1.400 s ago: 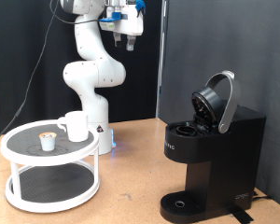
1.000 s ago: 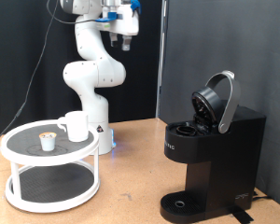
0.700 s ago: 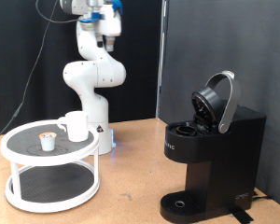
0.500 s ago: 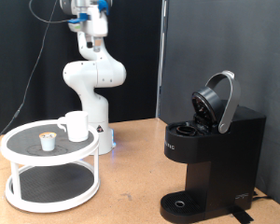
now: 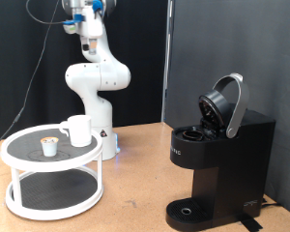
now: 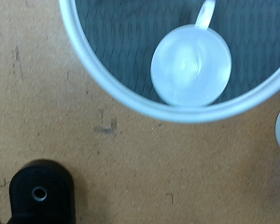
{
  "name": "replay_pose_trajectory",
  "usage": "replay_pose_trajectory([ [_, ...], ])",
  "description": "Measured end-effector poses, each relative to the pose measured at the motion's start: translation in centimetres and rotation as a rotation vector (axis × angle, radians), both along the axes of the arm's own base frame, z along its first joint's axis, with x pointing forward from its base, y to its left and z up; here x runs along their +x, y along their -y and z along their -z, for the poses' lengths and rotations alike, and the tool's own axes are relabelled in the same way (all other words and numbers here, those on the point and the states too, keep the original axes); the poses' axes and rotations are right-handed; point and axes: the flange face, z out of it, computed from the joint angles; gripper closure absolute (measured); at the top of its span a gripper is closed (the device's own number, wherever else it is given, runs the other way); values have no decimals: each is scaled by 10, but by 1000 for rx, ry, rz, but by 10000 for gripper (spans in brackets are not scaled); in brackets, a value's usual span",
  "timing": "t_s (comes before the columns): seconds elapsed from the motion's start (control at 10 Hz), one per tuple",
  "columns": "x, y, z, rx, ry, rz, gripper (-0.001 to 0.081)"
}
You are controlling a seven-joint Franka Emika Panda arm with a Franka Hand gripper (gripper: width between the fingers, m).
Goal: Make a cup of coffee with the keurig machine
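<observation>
The white cup [image 5: 78, 130] stands on the top shelf of a round white two-tier tray [image 5: 29, 166] at the exterior view's left, next to a small white pod with a brownish top [image 5: 49, 146]. The black keurig machine [image 5: 217, 164] stands at the right with its rounded lid [image 5: 225, 104] hinged up. My gripper [image 5: 87, 41] hangs high near the top edge, well above the tray, with nothing seen in it. The wrist view looks straight down on the cup [image 6: 190, 65] inside the tray's rim [image 6: 112, 89]. No fingers show there.
The arm's white base [image 5: 99, 116] stands just behind the tray on the brown table [image 5: 135, 193]. A black curtain hangs behind. In the wrist view a black part with a small round hole [image 6: 39, 193] lies on the table.
The arm has swung the gripper across the top of the exterior view to the left, from right of the arm's column to above the tray. Cup, pod and machine have not moved.
</observation>
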Motion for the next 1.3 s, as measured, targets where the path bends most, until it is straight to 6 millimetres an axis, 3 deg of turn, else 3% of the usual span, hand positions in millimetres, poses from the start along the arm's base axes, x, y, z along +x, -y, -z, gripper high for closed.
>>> replay_pose_trajectory([
  [0.3,-8,46,5,-8,-20,20,72],
  [0.6,-6,74,9,-5,-26,34,72],
  [1.0,-2,77,15,-2,-13,37,72],
  [1.3,5,78,49,-21,23,59,72],
])
